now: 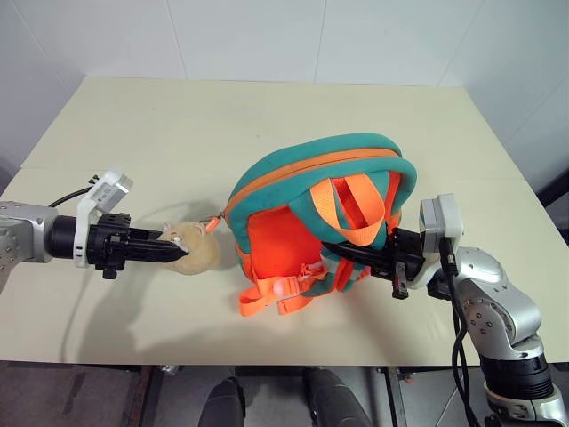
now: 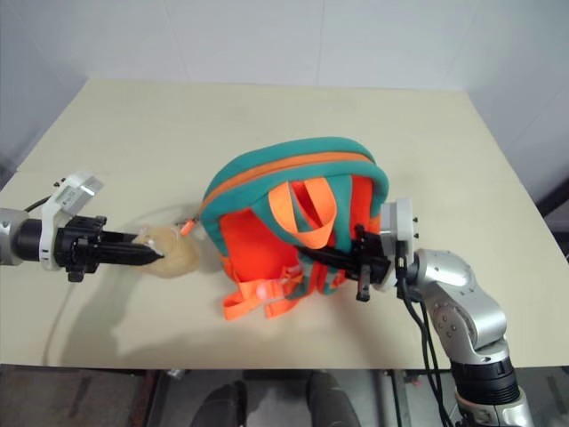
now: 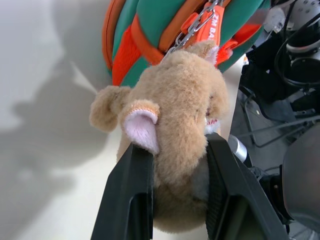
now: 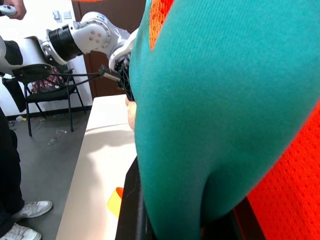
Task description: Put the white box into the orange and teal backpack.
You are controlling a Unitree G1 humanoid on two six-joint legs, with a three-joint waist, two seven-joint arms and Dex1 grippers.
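Observation:
The orange and teal backpack (image 1: 320, 178) stands on the cream table (image 1: 178, 124), its orange back panel and straps towards me. My right gripper (image 1: 342, 252) is shut on a teal padded strap (image 4: 210, 110) at the backpack's right side. A beige plush animal head (image 1: 197, 253) hangs from the backpack by a short chain on its left. My left gripper (image 1: 173, 249) is shut on that plush head (image 3: 175, 115), a black finger (image 3: 132, 195) pressing in on either side. The white box is out of view.
The table's front edge (image 1: 267, 363) runs well below my left arm and passes under my right arm, and white walls rise behind its far edge. Bare tabletop stretches beyond the backpack. Off the table's left side, the right wrist view shows a person's legs (image 4: 10, 190) and a black chair (image 4: 50, 85).

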